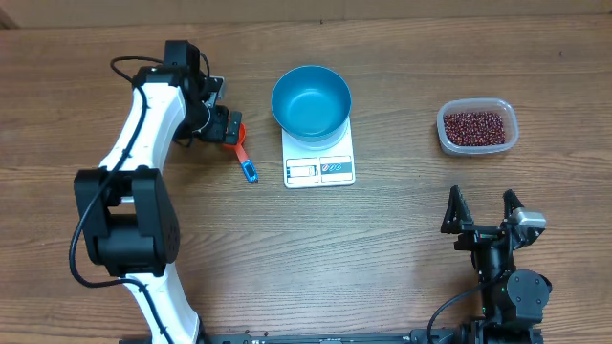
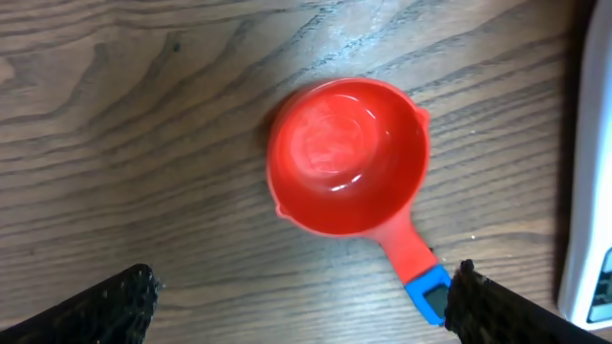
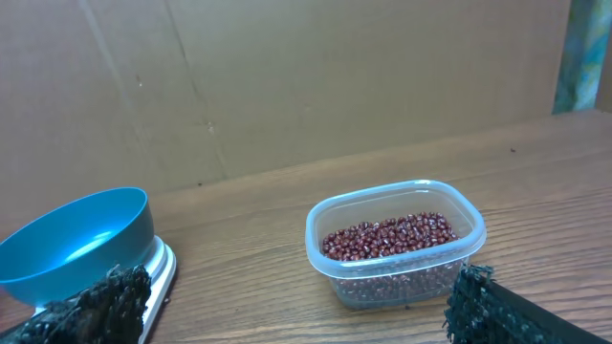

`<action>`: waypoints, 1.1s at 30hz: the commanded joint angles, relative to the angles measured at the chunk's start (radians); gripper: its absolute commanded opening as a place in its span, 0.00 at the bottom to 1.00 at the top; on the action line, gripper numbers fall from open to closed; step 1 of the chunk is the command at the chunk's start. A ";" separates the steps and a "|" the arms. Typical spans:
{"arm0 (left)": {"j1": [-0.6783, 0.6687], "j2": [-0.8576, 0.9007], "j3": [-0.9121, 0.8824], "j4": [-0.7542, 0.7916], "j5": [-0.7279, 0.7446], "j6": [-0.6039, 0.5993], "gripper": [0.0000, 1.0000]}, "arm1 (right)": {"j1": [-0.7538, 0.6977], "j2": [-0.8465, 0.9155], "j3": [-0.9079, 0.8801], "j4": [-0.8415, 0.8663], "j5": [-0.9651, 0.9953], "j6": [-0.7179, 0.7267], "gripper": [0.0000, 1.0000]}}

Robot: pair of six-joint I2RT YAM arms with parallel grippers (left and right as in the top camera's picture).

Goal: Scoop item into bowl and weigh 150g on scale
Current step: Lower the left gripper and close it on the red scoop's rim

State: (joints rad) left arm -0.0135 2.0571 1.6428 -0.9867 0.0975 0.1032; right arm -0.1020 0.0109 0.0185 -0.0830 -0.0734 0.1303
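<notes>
Many small red-brown beans (image 3: 392, 235), possibly glossy

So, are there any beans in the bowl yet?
No, the bowl shows only bare blue inside; the beans lie in the tub.

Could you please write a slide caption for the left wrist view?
Open left gripper poised over the empty red scoop on the wooden table, the scale at right.

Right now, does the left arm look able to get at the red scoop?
Probably yes: the left gripper hangs open above the scoop, which lies uncovered on the table, with nothing between them.
</notes>
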 commanded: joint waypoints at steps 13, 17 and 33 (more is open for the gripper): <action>0.023 0.076 0.023 0.036 0.004 -0.029 1.00 | 0.008 -0.008 -0.010 0.002 0.009 0.004 1.00; 0.028 0.077 0.023 0.061 0.007 -0.029 1.00 | 0.008 -0.008 -0.010 0.002 0.009 0.003 1.00; 0.028 0.082 0.022 0.093 -0.003 -0.041 1.00 | 0.008 -0.008 -0.010 0.002 0.009 0.004 1.00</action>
State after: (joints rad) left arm 0.0090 2.1277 1.6432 -0.8936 0.0975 0.0803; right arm -0.1020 0.0109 0.0185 -0.0834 -0.0734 0.1303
